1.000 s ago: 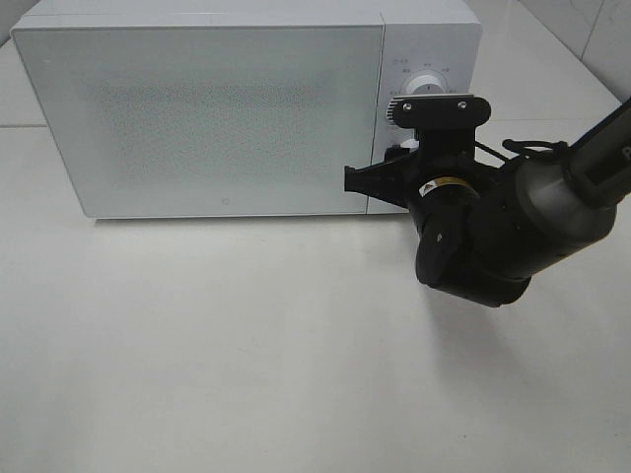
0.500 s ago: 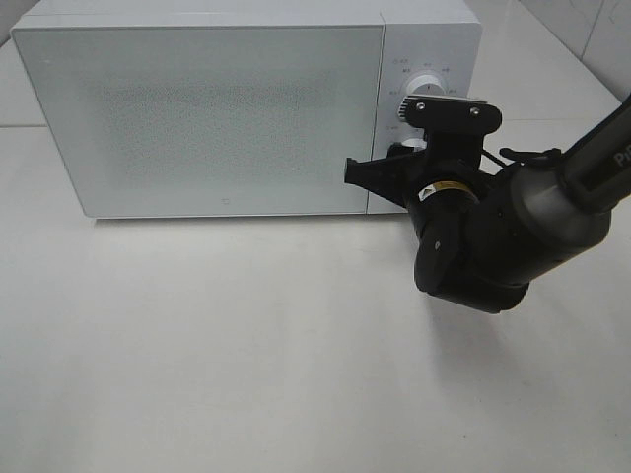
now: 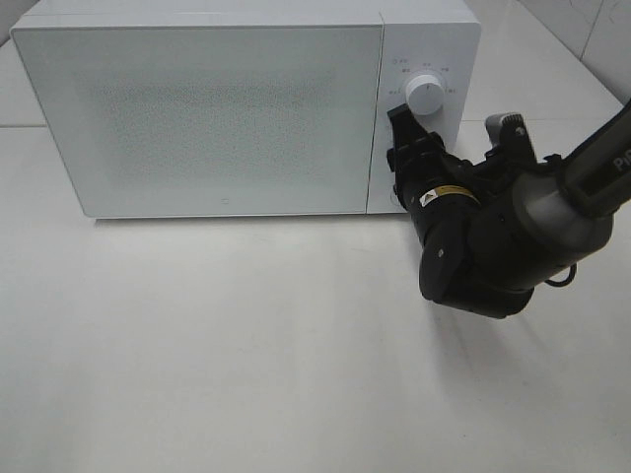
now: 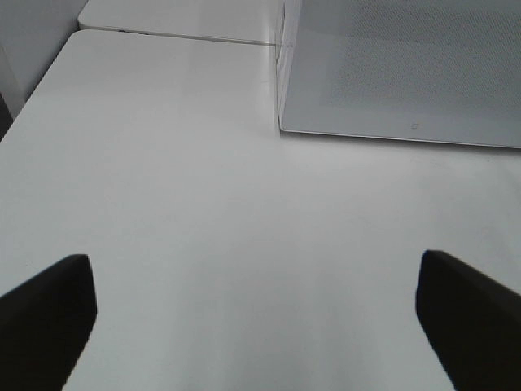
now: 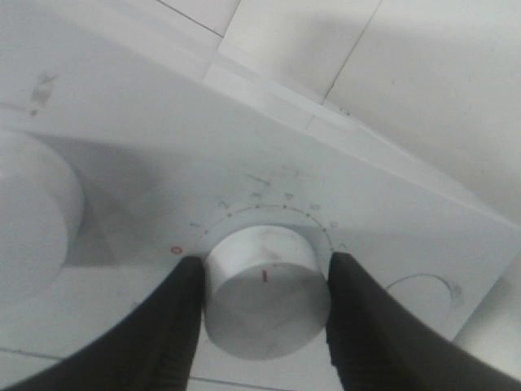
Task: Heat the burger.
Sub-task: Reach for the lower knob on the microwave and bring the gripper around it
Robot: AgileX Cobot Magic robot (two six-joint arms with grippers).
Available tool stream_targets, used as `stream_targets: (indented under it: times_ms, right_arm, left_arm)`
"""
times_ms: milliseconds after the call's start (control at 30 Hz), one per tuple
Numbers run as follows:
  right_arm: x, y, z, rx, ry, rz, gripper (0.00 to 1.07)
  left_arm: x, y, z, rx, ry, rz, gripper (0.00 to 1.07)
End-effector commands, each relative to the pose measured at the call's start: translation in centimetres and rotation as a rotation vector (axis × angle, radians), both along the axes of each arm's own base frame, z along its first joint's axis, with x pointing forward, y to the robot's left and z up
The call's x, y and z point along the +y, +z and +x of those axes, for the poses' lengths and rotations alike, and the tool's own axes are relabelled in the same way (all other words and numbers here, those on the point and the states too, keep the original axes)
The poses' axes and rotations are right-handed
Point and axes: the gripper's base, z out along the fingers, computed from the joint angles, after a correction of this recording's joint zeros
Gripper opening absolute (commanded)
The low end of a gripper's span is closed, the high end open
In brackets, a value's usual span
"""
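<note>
The burger is out of view. The white microwave (image 3: 217, 118) stands with its door closed. My right gripper (image 3: 397, 153) is at the control panel, below the upper knob (image 3: 425, 94). In the right wrist view its two dark fingers (image 5: 175, 326) press against both sides of the lower knob (image 5: 260, 305), which has a red mark on its face; my right gripper (image 5: 264, 265) is shut on that knob. The exterior view does not show my left gripper. In the left wrist view my left gripper (image 4: 260, 326) hangs open over bare table, with nothing between its fingers.
The microwave (image 4: 407, 73) sits at the back of a white table (image 3: 246, 345). The right arm (image 3: 523, 236) reaches in from the right, low over the table in front of the panel. A seam between two tabletops (image 4: 179, 37) runs behind the microwave's left corner.
The right wrist has rolled about a quarter turn clockwise at the panel: its camera bracket swung from on top to the right side, and the fingers now stand one above the other.
</note>
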Motion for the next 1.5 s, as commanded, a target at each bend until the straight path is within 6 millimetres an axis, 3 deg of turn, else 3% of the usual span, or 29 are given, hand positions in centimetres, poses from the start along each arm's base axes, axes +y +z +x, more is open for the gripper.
stream_targets:
  times_ms: [33,333,933,1300,1433,1500]
  right_arm:
    - [1.3,2.9,1.0,-0.217,0.07,0.287,0.0]
    - [1.7,3.0,1.0,-0.209,0.071,0.638,0.0]
    - [1.3,3.3,1.0,-0.25,0.029,0.646,0.04]
    - [0.2,3.6,1.0,-0.323,-0.061,0.568,0.3]
    - [-0.6,3.4,0.8,-0.319,-0.141,0.538,0.5]
    - [-0.7,3.4,0.7,-0.318,-0.147,0.535,0.54]
  left_arm:
    - [0.0,-0.1,-0.3,-0.016,0.003,-0.004,1.0]
    - [0.0,-0.1,-0.3,-0.016,0.003,-0.004,1.0]
    - [0.0,-0.1,-0.3,-0.016,0.003,-0.004,1.0]
    - [0.0,-0.1,-0.3,-0.016,0.003,-0.004,1.0]
    - [0.0,-0.1,-0.3,-0.016,0.003,-0.004,1.0]
    - [0.0,-0.1,-0.3,-0.016,0.003,-0.004,1.0]
